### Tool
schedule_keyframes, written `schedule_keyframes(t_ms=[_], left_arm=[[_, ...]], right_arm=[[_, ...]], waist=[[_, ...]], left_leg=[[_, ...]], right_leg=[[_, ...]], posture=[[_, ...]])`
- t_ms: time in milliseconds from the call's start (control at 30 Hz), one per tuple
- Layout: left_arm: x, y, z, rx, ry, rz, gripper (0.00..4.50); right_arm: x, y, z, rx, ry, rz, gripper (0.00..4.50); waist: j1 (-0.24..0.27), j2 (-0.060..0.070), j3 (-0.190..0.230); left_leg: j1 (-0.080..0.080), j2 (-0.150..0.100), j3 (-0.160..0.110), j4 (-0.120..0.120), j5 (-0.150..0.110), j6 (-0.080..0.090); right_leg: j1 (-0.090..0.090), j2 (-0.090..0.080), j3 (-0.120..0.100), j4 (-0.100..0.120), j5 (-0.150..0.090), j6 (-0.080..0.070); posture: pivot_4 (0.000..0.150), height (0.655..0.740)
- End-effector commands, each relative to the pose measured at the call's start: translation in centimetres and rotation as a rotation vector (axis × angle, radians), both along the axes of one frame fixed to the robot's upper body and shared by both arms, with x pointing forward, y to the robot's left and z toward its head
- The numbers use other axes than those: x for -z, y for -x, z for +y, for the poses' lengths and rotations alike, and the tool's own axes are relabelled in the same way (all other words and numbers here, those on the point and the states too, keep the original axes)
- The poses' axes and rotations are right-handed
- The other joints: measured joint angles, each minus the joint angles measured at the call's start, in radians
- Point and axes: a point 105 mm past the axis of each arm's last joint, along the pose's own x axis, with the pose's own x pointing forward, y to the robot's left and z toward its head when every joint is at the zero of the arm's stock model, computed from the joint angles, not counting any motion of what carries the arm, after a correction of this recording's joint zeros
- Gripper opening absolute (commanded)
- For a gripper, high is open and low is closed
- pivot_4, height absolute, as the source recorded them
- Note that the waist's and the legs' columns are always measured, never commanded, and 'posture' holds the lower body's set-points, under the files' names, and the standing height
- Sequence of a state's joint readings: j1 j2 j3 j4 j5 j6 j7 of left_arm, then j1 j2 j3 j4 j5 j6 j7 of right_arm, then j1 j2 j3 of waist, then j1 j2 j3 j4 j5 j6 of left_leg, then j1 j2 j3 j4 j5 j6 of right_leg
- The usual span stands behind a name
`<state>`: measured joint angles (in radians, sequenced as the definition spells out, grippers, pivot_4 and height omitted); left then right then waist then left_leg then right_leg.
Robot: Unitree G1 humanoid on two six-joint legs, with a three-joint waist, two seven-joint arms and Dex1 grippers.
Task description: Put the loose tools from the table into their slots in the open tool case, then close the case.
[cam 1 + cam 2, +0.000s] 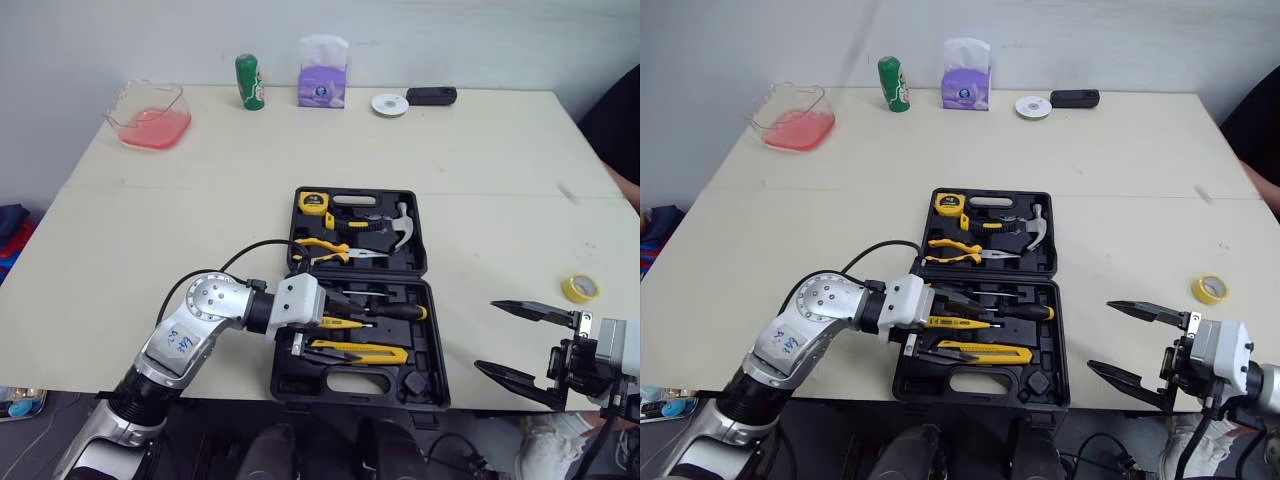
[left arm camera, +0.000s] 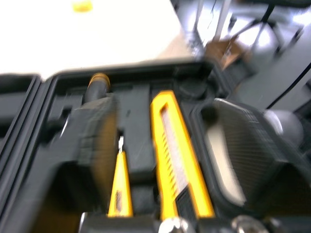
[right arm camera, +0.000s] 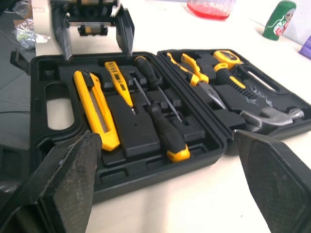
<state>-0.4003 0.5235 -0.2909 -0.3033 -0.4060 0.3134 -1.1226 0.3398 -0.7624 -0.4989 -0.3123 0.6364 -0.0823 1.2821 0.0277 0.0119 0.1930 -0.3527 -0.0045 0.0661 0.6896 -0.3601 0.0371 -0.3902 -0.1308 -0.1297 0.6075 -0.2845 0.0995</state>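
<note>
Right arm: low at the near right corner of the tool case (image 3: 141,143), wrist out to the case's right, pointing in toward it.
Right gripper (image 1: 485,335): spread wide, holding nothing; one finger above the other, tips just beside the case's right wall and apart from it.
Left arm: bent at the elbow, reaching in from the case's left side, wrist above the left wall of the near half.
Left gripper (image 3: 99,53): fingers apart, low over the left end of the near half; closing, holding nothing yet.
Utility knife (image 3: 95,109): yellow, seated in the slot closest to the case's handle cut-out, its end in line with the gap between the left gripper's fingers.
Tester pen (image 3: 119,82): yellow, in the next slot toward the hinge, also within that gap and close to one finger; touching or not, cannot tell.
Screwdriver (image 1: 395,311): black handle with yellow cap, in the near half beside the hinge, beyond the left gripper's reach line.
Case: open flat, both halves lying on the table.
Far half: pliers (image 1: 325,248) by the hinge, hammer (image 1: 400,225) to the right, tape measure (image 1: 313,201) in the far left corner.
Tape roll (image 1: 580,289): yellow, on the table well to the right of the case.
Beyond the case: pink-filled clear tub (image 1: 150,118), green bottle (image 1: 250,82), purple tissue pack (image 1: 322,80), all well apart from it.
</note>
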Motion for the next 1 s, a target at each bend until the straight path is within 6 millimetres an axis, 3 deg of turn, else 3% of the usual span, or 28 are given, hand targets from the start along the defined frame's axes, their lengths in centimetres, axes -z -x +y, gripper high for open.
schedule_keyframes(t_ms=[33, 133, 367, 567, 1000], left_arm=[[-0.6, 0.0, 0.2, -0.002, 0.055, -0.02, 1.23], [0.7, 0.2, 0.0, 0.012, 0.016, -0.031, 0.01], [4.1, 0.1, -0.6, 0.016, -0.114, -0.014, 0.01], [5.1, -0.8, -0.8, -0.033, -0.167, -0.019, 0.01], [9.0, -0.3, 1.1, -0.064, -0.407, 0.063, 0.01]], right_arm=[[-0.8, 0.2, -0.3, 0.009, 0.006, -0.041, 4.5], [-0.7, 0.2, -0.2, 0.014, 0.004, -0.038, 4.5], [-0.7, 0.2, 0.1, 0.018, 0.003, -0.03, 4.5], [-1.0, 0.0, 0.6, 0.023, -0.002, -0.026, 4.5], [-1.3, 0.1, 1.0, 0.038, -0.009, -0.028, 4.5]], waist=[[-0.001, 0.0, 0.0], [-0.001, 0.0, 0.0], [0.002, 0.0, 0.0], [0.001, 0.0, 0.0], [-0.001, 0.001, -0.003]], left_leg=[[0.0, 0.0, 0.0, 0.0, 0.0, 0.0], [0.0, 0.0, 0.0, 0.001, 0.0, 0.0], [0.0, 0.0, 0.0, 0.001, 0.0, 0.0], [0.0, 0.0, 0.0, 0.002, 0.0, 0.001], [0.003, 0.001, 0.0, 0.001, -0.001, 0.0]], right_leg=[[0.0, 0.0, 0.0, 0.0, 0.0, 0.0], [0.0, 0.0, 0.0, 0.001, 0.0, 0.0], [0.0, 0.0, 0.0, 0.001, 0.0, 0.0], [0.0, 0.0, 0.0, 0.001, 0.0, 0.0], [0.004, -0.001, 0.001, -0.002, 0.0, 0.0]], posture=[[0.15, 0.74], [0.15, 0.74], [0.15, 0.74], [0.15, 0.74], [0.15, 0.74]])
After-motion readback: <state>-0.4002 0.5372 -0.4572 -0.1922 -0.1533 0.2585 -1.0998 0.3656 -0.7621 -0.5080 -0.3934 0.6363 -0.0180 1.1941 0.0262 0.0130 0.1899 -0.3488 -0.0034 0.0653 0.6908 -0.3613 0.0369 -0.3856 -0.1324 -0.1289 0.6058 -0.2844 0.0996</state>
